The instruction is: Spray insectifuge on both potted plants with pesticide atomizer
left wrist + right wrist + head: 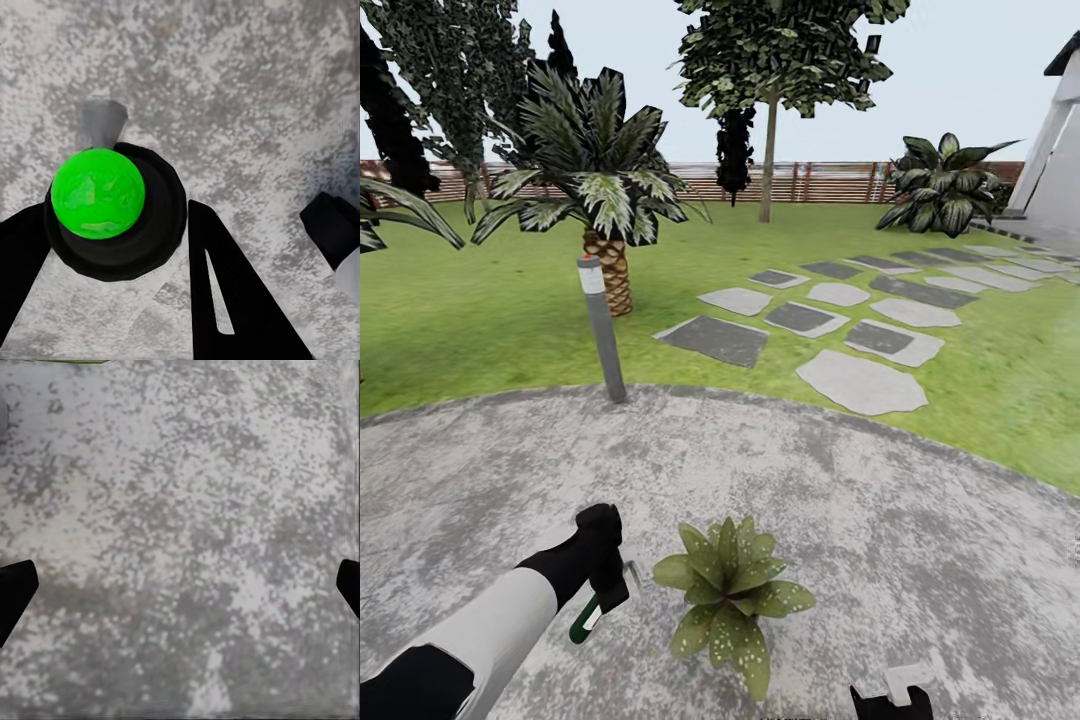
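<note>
In the head view a potted plant, a low rosette of broad green leaves, sits on the round grey stone patio. Pale specks dot its front leaves, and the leaves hide its pot. Just to its left, my left gripper is shut on the pesticide atomizer, whose dark green body pokes out below the fingers. The left wrist view looks at the atomizer end-on, as a bright green round shape in a black ring between the black fingers. My right gripper is at the picture's bottom edge, and in the right wrist view my right gripper is open over bare stone.
A grey bollard lamp stands at the patio's far edge, with a palm behind it. Stepping stones lead across the lawn to a white building. A leafy bush and a brown fence close off the back.
</note>
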Robot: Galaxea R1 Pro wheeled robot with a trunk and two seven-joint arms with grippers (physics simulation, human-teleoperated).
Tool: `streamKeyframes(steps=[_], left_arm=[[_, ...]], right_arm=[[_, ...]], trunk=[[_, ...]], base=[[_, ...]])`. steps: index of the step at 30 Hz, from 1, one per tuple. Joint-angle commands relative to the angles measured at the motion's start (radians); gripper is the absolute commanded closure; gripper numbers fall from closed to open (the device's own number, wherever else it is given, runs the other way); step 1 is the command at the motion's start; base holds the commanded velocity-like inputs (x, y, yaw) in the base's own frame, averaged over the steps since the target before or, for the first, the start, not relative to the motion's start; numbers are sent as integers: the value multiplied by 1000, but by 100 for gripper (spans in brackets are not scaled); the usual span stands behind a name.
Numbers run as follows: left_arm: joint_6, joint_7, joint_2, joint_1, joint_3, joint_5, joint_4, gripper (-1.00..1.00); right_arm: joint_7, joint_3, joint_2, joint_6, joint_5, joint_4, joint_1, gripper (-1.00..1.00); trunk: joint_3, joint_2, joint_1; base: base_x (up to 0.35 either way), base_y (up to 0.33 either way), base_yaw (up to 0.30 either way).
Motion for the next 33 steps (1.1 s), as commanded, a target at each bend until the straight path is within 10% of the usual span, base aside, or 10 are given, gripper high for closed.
streamKeyframes(steps=[1,33], left_arm=[[6,-7,2,0,-5,-4,-3,100],[-1,-8,2,42,-5,2,63,100]], right_arm=[[5,-9,0,-3,8,1,-1,-100],[5,-9,2,-4,9,1,-1,-100]], trunk=[[-1,0,0],[-1,0,0]], base=[[0,5,-292],[39,98,-76]])
